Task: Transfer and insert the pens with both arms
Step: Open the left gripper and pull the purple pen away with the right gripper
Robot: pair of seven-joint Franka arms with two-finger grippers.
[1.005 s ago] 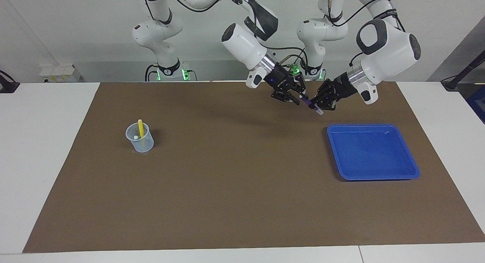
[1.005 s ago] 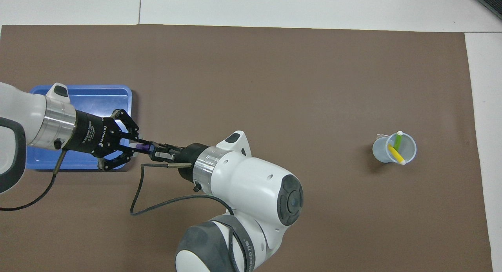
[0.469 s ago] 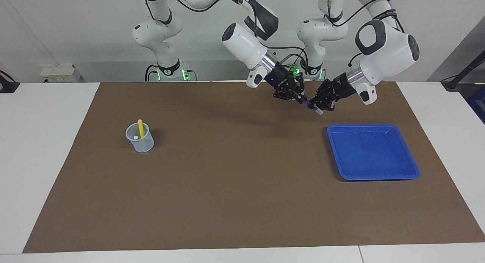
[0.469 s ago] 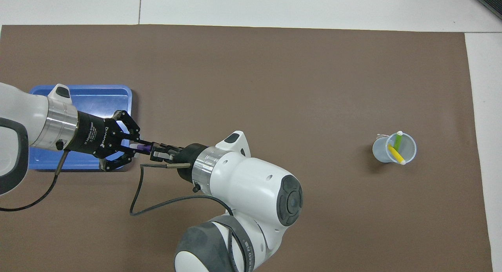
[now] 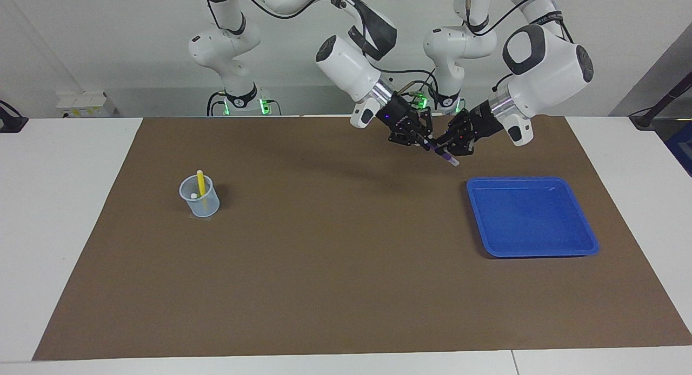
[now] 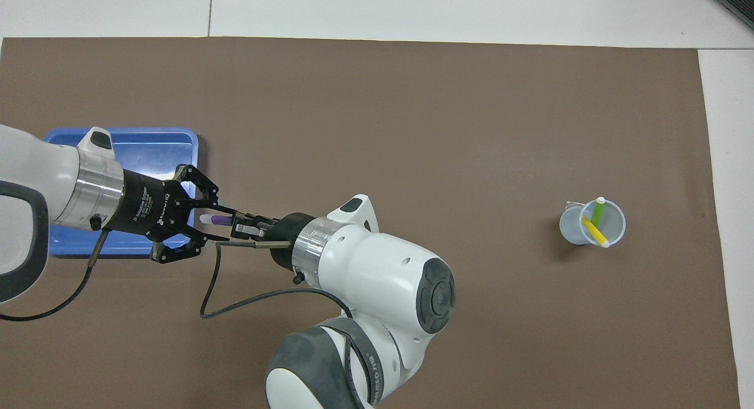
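The purple pen (image 5: 442, 154) hangs in the air between the two grippers, over the brown mat beside the blue tray (image 5: 532, 216). My right gripper (image 5: 424, 141) is shut on its purple end. It also shows in the overhead view (image 6: 241, 227). My left gripper (image 5: 446, 148) stands open around the pen's pale end, its fingers spread to either side in the overhead view (image 6: 222, 224). The purple pen (image 6: 215, 219) lies level there. The yellow pen (image 5: 200, 183) and the lime green pen (image 6: 598, 211) stand in the clear cup (image 5: 199, 198).
The blue tray (image 6: 147, 144) holds nothing and lies toward the left arm's end of the brown mat (image 5: 346, 267). The clear cup (image 6: 592, 222) stands toward the right arm's end. A black cable (image 6: 235, 303) hangs from the right wrist.
My left gripper's fingers have spread apart from the purple pen. Both hands and the pen have stayed almost in place.
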